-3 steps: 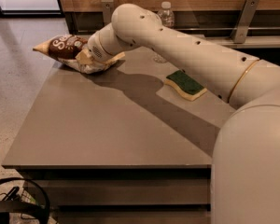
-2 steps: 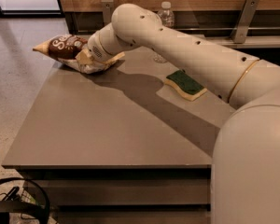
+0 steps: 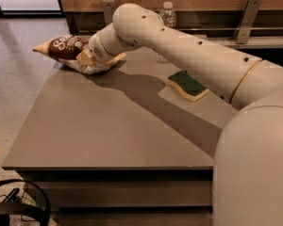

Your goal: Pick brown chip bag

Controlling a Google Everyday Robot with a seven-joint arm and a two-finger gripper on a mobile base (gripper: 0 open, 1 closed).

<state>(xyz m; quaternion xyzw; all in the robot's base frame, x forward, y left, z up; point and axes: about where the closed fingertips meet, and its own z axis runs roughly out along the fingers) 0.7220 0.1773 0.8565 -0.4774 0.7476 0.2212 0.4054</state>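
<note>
The brown chip bag [image 3: 65, 47] lies at the far left corner of the grey table [image 3: 108, 126], crinkled, with a dark brown centre, white lettering and tan-yellow edges. Its left tip sticks out past the table edge. My gripper [image 3: 86, 59] is down on the right part of the bag, mostly hidden behind the white wrist [image 3: 104, 45]. The arm reaches in from the lower right across the table.
A green-and-yellow sponge [image 3: 188, 85] lies on the right part of the table. A clear plastic water bottle [image 3: 167, 20] stands at the back behind the arm. A wooden wall with metal brackets [image 3: 247, 20] runs along the far side. Speckled floor lies to the left.
</note>
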